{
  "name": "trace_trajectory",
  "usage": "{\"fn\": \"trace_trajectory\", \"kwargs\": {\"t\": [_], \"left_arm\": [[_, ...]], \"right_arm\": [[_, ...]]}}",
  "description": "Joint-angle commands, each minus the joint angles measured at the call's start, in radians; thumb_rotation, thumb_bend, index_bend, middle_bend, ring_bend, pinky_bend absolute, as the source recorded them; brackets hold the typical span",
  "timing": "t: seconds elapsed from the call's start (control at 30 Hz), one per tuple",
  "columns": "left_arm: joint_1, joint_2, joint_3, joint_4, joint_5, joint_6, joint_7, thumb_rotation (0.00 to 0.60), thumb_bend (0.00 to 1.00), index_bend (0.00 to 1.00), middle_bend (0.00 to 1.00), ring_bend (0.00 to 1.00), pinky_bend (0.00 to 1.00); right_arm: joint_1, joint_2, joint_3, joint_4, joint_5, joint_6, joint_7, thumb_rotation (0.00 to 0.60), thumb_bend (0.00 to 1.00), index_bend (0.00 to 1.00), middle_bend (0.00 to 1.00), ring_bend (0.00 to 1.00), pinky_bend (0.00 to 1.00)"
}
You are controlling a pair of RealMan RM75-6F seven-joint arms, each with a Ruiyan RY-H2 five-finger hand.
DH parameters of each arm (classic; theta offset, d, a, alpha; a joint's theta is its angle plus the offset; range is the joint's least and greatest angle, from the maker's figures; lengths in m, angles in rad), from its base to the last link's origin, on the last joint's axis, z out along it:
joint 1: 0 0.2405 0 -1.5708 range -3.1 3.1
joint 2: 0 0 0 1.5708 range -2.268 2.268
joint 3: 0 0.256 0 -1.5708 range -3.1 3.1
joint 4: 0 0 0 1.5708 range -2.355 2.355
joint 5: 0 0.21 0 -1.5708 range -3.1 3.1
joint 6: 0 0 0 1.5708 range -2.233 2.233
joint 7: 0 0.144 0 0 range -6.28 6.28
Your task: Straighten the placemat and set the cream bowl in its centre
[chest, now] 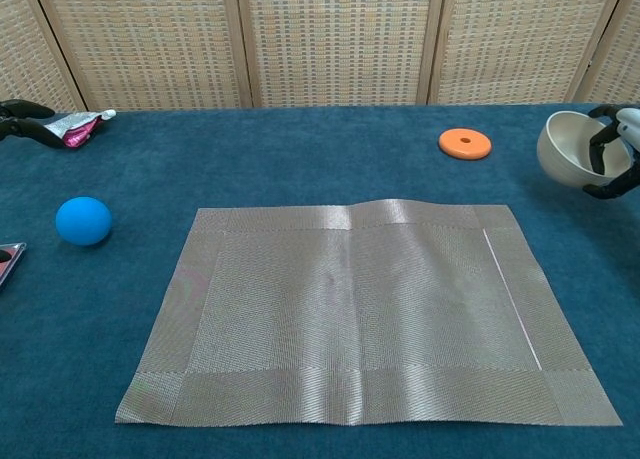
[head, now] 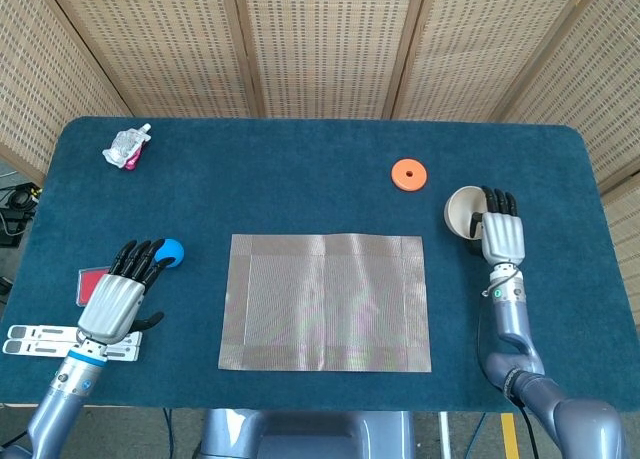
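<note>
The woven grey placemat [head: 326, 301] [chest: 365, 311] lies flat at the table's middle, its edges roughly square to the table. To its right my right hand [head: 501, 235] [chest: 620, 162] grips the cream bowl [head: 462, 211] [chest: 568, 149] by its rim, fingers inside, and holds it tilted above the cloth, right of the mat's far corner. At the front left my left hand [head: 122, 291] rests open above the table, holding nothing, beside a blue ball [head: 171, 251] [chest: 83, 220].
An orange disc [head: 408, 174] [chest: 465, 143] lies behind the mat's right side. A crumpled pouch [head: 128, 146] [chest: 76, 126] sits at the far left. Near the left hand are a red flat item [head: 91, 283] and a white tool [head: 40, 337].
</note>
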Motion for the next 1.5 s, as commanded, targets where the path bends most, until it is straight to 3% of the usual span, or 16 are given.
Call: {"fn": "trace_trajectory", "kwargs": {"t": [0.03,0.17,0.33,0.43,0.53,1.07,1.5], "left_arm": [[0.001,0.002,0.001,-0.004,0.006,0.004,-0.002,0.6,0.14,0.17,0.0,0.0,0.0],[0.003,0.004,0.004,-0.01,0.022,0.013,-0.002,0.6,0.14,0.17,0.0,0.0,0.0],[0.005,0.006,0.01,-0.017,0.035,0.014,0.0,0.6,0.14,0.18,0.0,0.0,0.0],[0.009,0.009,0.013,-0.021,0.045,0.024,-0.006,0.6,0.14,0.18,0.0,0.0,0.0],[0.011,0.011,0.011,-0.018,0.044,0.026,-0.013,0.6,0.14,0.18,0.0,0.0,0.0],[0.01,0.005,0.002,0.005,0.036,0.017,-0.022,0.6,0.14,0.19,0.0,0.0,0.0],[0.01,0.002,0.003,0.006,0.041,0.016,-0.019,0.6,0.14,0.19,0.0,0.0,0.0]], "right_arm": [[-0.022,0.026,-0.021,-0.081,-0.033,0.056,-0.024,0.6,0.45,0.73,0.16,0.0,0.0],[-0.049,0.056,-0.048,-0.229,-0.074,0.136,-0.064,0.6,0.45,0.74,0.16,0.0,0.0],[-0.072,0.105,-0.083,-0.498,-0.123,0.21,-0.188,0.6,0.45,0.74,0.17,0.0,0.0],[-0.071,0.109,-0.109,-0.657,-0.149,0.222,-0.289,0.6,0.45,0.74,0.18,0.0,0.0],[-0.069,0.099,-0.11,-0.729,-0.135,0.211,-0.356,0.6,0.45,0.74,0.18,0.0,0.0],[-0.051,0.023,-0.142,-0.793,-0.136,0.157,-0.423,0.6,0.45,0.74,0.18,0.0,0.0],[-0.063,0.018,-0.159,-0.828,-0.135,0.149,-0.449,0.6,0.44,0.7,0.15,0.0,0.0]]}}
